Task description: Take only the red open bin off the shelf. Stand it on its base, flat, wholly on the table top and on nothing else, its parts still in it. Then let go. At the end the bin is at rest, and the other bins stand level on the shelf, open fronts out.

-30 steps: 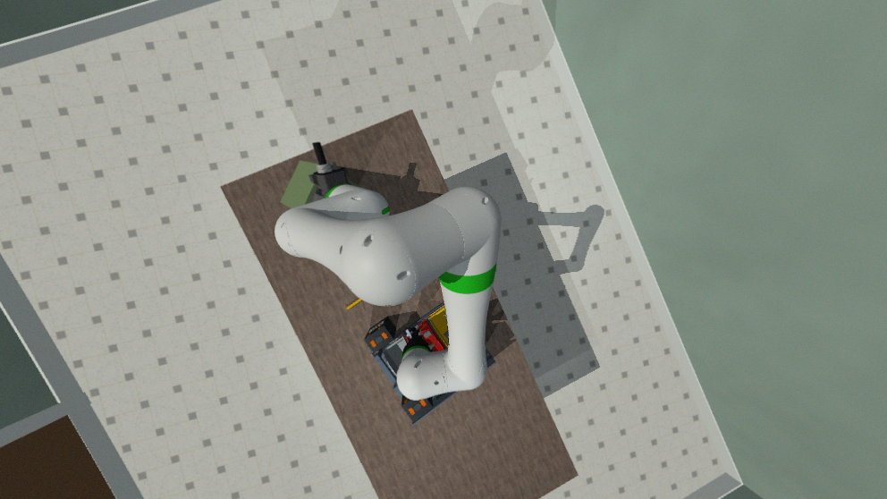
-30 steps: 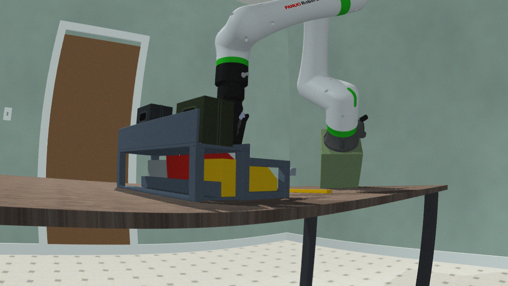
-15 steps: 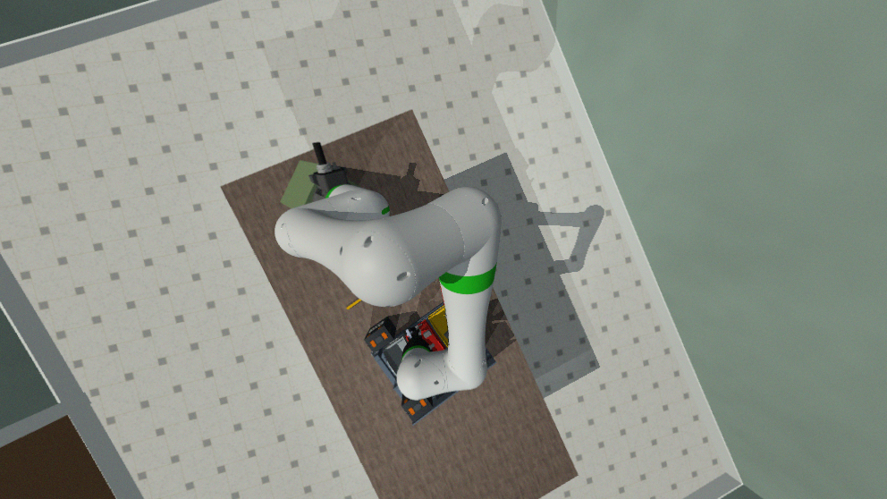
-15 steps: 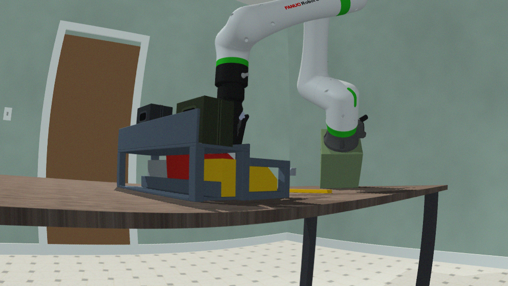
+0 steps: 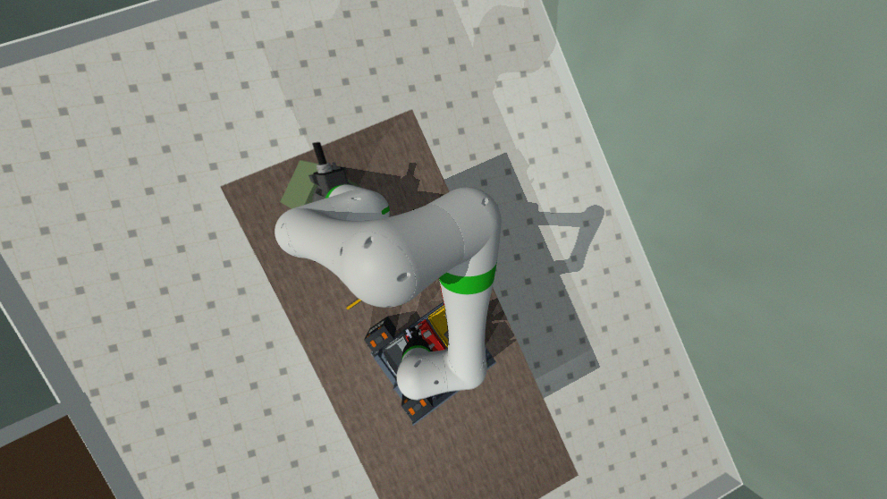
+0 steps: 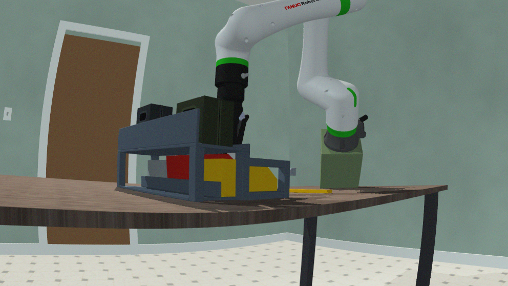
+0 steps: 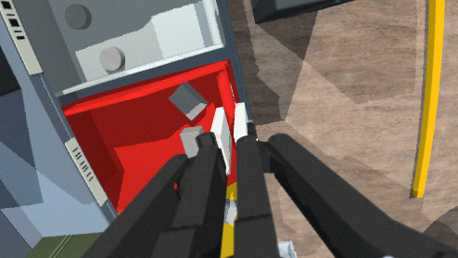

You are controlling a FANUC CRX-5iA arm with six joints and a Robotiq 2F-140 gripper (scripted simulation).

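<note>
The red open bin [image 7: 153, 135] sits in the lower level of the blue-grey shelf [image 6: 198, 160], between a grey bin [image 7: 139, 37] and a yellow bin [image 6: 230, 174]. Two small grey parts [image 7: 187, 100] lie inside it. My gripper [image 7: 234, 119] reaches down at the shelf's open front and is shut on the red bin's front wall, one finger inside and one outside. In the side view the gripper [image 6: 241, 131] stands just above the red bin [image 6: 181, 165]. From above, the arm hides most of the bin [image 5: 427, 332].
A dark green box [image 6: 206, 119] and a black box [image 6: 153, 111] stand on the shelf's top level. A thin yellow strip [image 7: 428, 97] lies on the table in front of the shelf. The arm's green pedestal [image 6: 340, 165] stands at the table's far end.
</note>
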